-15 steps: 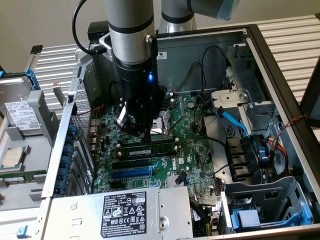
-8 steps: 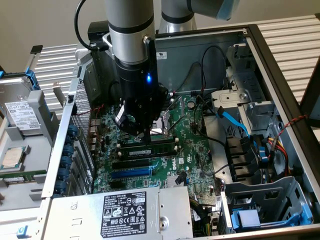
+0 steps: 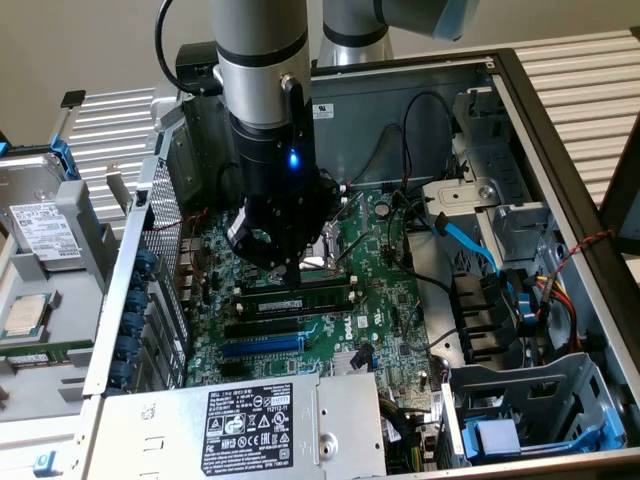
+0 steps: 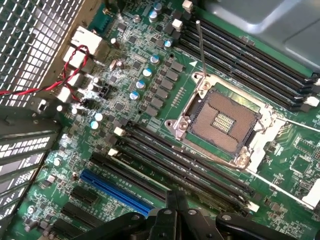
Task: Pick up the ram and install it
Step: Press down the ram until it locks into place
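Exterior view shows the arm's black gripper (image 3: 283,268) lowered into an open computer case (image 3: 560,160), its tip just above the motherboard (image 3: 380,300) and right beside the ram (image 3: 300,299), a thin green stick with dark chips that sits on edge in a memory slot (image 3: 290,312) between the processor socket (image 3: 318,255) and the blue expansion slot (image 3: 262,346). The fingers are closed together with nothing between them; whether they touch the stick's top edge cannot be told. A silver power supply (image 3: 240,425) with a black label lies at the near edge of the case, and a loose processor (image 3: 25,315) rests on a tray outside, toward the exterior view's left. Wrist view looks down past the shut fingertips (image 4: 172,202) onto long black memory slots (image 4: 190,172), the blue expansion slot (image 4: 117,192) and the open processor socket (image 4: 225,120).
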Robot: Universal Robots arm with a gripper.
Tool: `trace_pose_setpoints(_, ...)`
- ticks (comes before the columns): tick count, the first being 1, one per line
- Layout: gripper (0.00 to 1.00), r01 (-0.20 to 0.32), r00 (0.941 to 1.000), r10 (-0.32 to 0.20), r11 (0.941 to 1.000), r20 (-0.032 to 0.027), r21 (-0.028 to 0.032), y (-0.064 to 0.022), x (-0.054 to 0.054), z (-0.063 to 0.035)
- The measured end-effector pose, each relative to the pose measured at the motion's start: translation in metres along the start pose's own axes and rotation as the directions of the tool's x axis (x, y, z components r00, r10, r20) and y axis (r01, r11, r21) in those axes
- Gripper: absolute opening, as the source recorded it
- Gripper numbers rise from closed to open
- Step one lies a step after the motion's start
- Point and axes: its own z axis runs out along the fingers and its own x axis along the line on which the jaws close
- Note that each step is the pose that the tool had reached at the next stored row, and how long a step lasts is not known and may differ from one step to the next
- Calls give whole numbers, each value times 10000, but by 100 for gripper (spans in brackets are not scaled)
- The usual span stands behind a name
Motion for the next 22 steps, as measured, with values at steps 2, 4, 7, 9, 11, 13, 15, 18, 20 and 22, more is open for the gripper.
trace_pose_setpoints(2,10,-302,9995,302,9995,-7,-1,0,0,0)
trace_pose_setpoints(4,10,-599,9982,599,9982,-14,-2,0,0,0)
trace_pose_setpoints(7,10,-1044,9945,1044,9945,-24,-3,0,0,0)
trace_pose_setpoints(9,10,-1342,9910,1342,9910,-31,-3,0,0,0)
trace_pose_setpoints(11,10,-1636,9865,1636,9865,-38,-4,0,0,0)
trace_pose_setpoints(13,10,-1934,9811,1934,9811,-45,-3,0,0,0)
trace_pose_setpoints(15,10,-2232,9748,2232,9748,-50,-4,0,0,1)
trace_pose_setpoints(18,10,-2676,9635,2676,9635,-61,-3,0,0,0)
trace_pose_setpoints(20,10,-2979,9546,2978,9546,-68,-2,0,0,0)
trace_pose_setpoints(22,10,-3265,9452,3265,9452,-76,-1,0,0,0)
